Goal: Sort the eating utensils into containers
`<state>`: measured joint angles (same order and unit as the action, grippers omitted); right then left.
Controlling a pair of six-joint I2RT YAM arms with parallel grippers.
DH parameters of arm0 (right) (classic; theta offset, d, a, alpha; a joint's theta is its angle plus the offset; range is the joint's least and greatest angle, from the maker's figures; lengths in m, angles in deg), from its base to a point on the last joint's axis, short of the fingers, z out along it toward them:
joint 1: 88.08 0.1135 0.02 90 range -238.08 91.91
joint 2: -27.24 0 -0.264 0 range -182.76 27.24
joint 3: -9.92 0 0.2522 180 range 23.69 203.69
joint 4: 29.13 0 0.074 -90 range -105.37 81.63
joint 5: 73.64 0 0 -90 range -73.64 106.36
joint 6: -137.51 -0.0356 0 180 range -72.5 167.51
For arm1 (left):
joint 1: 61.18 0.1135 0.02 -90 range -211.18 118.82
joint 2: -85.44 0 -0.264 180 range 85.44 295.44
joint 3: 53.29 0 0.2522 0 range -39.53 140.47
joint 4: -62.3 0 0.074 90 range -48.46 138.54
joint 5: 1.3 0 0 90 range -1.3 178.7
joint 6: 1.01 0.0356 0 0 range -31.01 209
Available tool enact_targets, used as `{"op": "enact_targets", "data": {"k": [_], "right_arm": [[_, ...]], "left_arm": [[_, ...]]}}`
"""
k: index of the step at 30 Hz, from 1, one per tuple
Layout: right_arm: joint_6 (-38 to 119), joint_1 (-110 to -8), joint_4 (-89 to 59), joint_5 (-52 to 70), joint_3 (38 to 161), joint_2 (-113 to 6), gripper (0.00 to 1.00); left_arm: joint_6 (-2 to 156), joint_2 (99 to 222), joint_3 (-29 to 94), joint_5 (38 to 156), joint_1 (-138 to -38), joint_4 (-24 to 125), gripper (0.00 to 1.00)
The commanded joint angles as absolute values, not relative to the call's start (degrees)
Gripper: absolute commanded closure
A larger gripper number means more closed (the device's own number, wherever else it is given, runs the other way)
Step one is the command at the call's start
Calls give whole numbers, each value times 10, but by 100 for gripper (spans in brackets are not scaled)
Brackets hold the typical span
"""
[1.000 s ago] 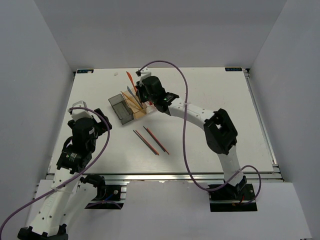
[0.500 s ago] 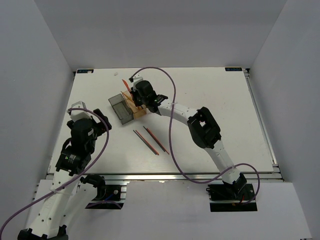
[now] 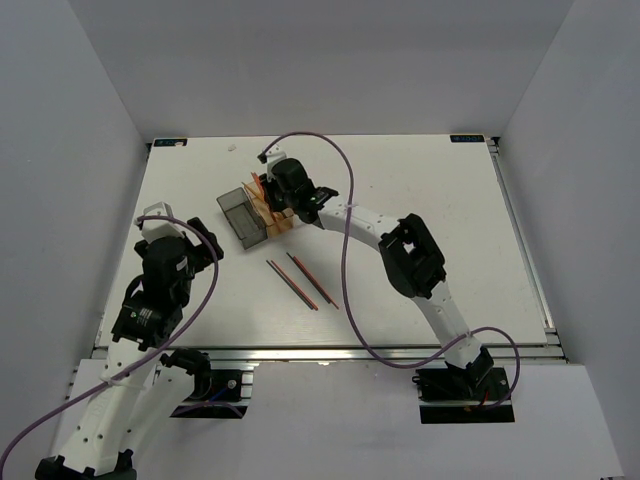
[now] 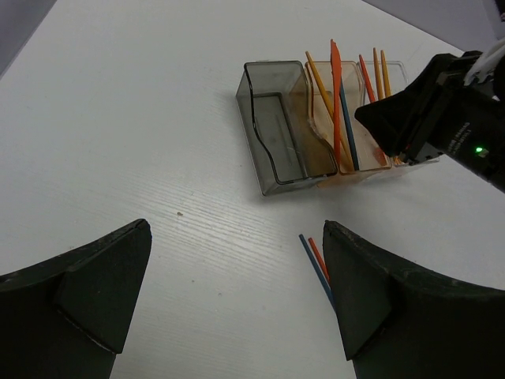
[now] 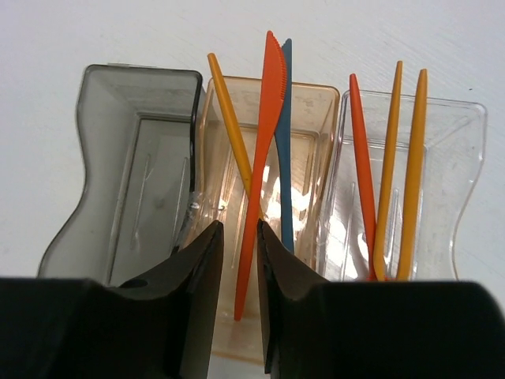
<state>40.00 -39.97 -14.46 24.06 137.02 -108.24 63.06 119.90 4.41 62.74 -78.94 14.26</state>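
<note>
**1. Change of state.** A second ago the right gripper [image 5: 239, 237] carries the orange knife [image 5: 264, 118] clamped above the containers. Now its jaws stand slightly parted, the gap wider than the knife. The knife stands free in the amber bin [image 5: 319, 88], leaning toward the far wall. We judge this piece delivered. The left gripper [image 4: 237, 316] stays spread wide and grasps nothing, high over the table [image 3: 450, 220] and well apart from the bins.

**2. Consequence for the task.** The loose utensils [image 3: 300, 280] lie side by side on the table near the bins, so the sorting is not finished. The grey bin [image 5: 142, 73] shows nothing inside.

**3. Materials and shapes.**
- All three bins are thin translucent plastic with wavy side walls, joined in a row.
- The clear bin [image 5: 473, 110] holds one red stick [image 5: 359, 158] and two orange ones.
- The amber bin also holds a yellow-orange stick [image 5: 229, 134] and a blue utensil [image 5: 286, 118].
- The knife is flat, smooth plastic tapering to a point. The sticks are slim and rigid-looking.
</note>
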Motion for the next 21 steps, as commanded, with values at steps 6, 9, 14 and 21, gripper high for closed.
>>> {"op": "enact_targets", "data": {"k": [6,9,14,21], "right_arm": [[395,-391,-21,212,1285,-892,66],[371,-387,27,222,1176,-821,59],[352,-353,82,266,1041,-754,54],[336,-321,75,267,968,-746,82]], "left_arm": [[632,1205,42,628,-792,144,2],[632,1205,42,627,-792,145,2],[632,1209,42,623,-792,144,2],[628,1213,43,613,-792,141,2]]}}
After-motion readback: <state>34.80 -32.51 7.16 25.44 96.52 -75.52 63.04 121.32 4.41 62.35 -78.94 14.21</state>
